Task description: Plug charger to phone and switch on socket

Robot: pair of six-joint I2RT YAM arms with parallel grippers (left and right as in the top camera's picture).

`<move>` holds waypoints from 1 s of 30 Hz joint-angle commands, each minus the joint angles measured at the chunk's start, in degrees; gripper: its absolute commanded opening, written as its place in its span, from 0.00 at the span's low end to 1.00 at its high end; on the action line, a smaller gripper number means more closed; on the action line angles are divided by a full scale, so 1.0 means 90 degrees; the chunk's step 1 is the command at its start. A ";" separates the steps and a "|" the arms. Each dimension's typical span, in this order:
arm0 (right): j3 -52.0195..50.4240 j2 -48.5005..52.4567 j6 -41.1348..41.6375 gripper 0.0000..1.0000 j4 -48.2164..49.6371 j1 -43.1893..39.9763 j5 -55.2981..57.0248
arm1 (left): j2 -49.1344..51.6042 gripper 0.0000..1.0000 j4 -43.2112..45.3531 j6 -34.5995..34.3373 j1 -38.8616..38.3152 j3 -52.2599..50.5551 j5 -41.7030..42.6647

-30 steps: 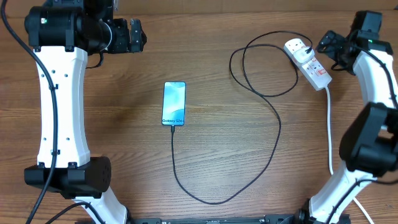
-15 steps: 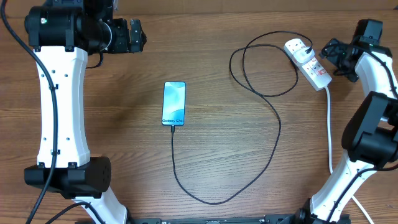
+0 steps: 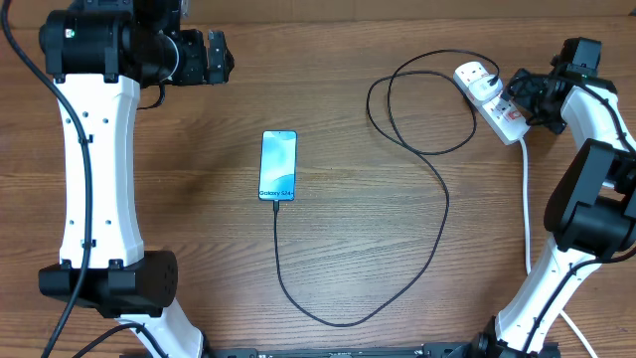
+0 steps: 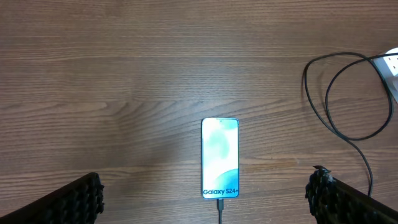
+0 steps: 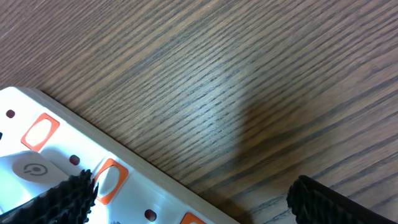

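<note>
The phone lies flat at the table's middle with its screen lit, "Galaxy" text at the near end. It also shows in the left wrist view. The black charger cable has its tip in the phone's near end. It loops round to the right and up to the white socket at the far right. My right gripper is open, just above the socket's right edge. One of its fingers is beside an orange switch on the socket. My left gripper is open and empty, high at the far left.
The socket's thick white cord runs down the right side toward the right arm's base. The left arm's white link stands along the left side. The tabletop is bare wood elsewhere.
My right gripper has come down, to just over the socket's right edge. The left arm, the phone and the cable have not moved.
</note>
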 commanded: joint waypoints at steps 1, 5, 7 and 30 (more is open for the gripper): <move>0.0163 0.0189 -0.0085 1.00 0.0024 0.0015 -0.0017 | -0.0032 0.99 0.0005 -0.0039 0.0024 0.0100 -0.0046; 0.0163 0.0265 -0.0202 1.00 0.0041 0.0075 -0.0012 | -0.0032 1.00 0.0005 -0.0039 0.0022 0.0100 -0.0044; 0.0163 0.0284 -0.0347 1.00 0.0061 0.0129 -0.0012 | -0.0032 1.00 0.0005 -0.0039 0.0022 0.0100 -0.0044; 0.0117 0.0316 -0.0444 1.00 -0.0015 0.0282 -0.0063 | -0.0032 1.00 0.0007 -0.0039 0.0024 0.0100 -0.0044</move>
